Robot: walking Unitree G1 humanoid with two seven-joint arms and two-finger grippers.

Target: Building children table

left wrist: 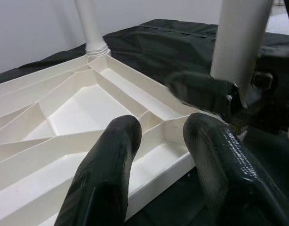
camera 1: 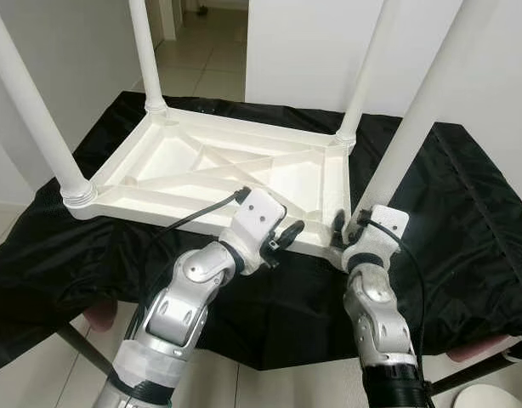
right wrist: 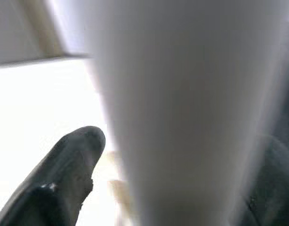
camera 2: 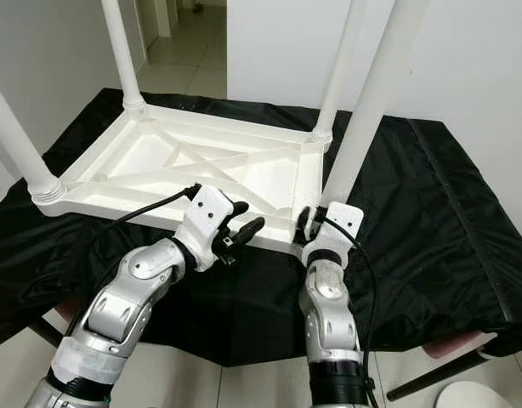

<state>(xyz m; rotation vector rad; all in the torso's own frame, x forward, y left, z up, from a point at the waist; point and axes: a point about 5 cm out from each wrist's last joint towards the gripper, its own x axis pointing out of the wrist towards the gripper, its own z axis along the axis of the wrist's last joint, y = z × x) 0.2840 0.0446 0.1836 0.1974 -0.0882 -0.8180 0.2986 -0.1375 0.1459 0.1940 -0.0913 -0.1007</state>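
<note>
I see the white plastic children's table lying upside down on the black-draped desk, its ribbed underside facing up with diagonal braces crossing the tray. Three white legs stand upright in their corner sockets: at 9 o'clock, at 11 o'clock and at 1 o'clock. The fourth leg rises tilted at the 4 o'clock corner.
</note>
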